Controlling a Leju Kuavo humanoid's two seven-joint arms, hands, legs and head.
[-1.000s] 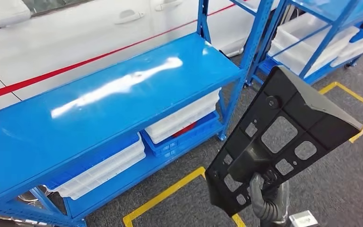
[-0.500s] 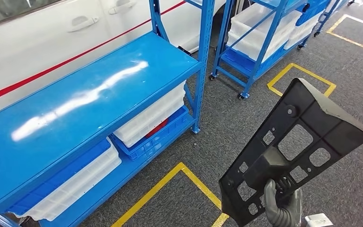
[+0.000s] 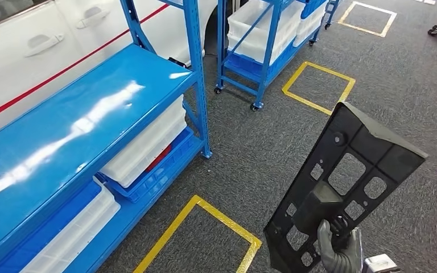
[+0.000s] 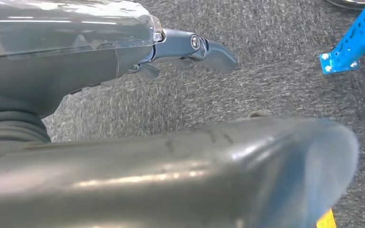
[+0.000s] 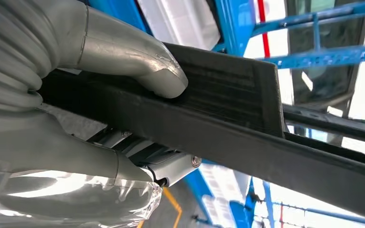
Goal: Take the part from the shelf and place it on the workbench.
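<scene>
- White plastic trays [image 3: 145,142] sit on the lower level of the blue shelf [image 3: 79,119], one of them resting in a blue crate [image 3: 165,170]; what lies inside them I cannot make out from here.
- More white bins [image 3: 262,25] are stacked on a second blue rack [image 3: 270,40] on castors, further off.
- The black part [image 3: 347,182], a flat panel with many cut-out holes, is up in the air over the grey carpeted floor [image 3: 250,142], tilted with its wide end uppermost.
- The right robot hand [image 3: 338,250] grips the part at its lower end; in the right wrist view the thumb [image 5: 138,66] presses on one face and the fingers [image 5: 147,159] clamp from the other side.
- The left robot hand [image 4: 123,118] hangs over the carpet with nothing in it, a finger [image 4: 195,47] stretched out straight.
- Yellow tape squares [image 3: 318,85] mark the floor, and a white car [image 3: 34,51] with a red stripe stands behind the shelf.
</scene>
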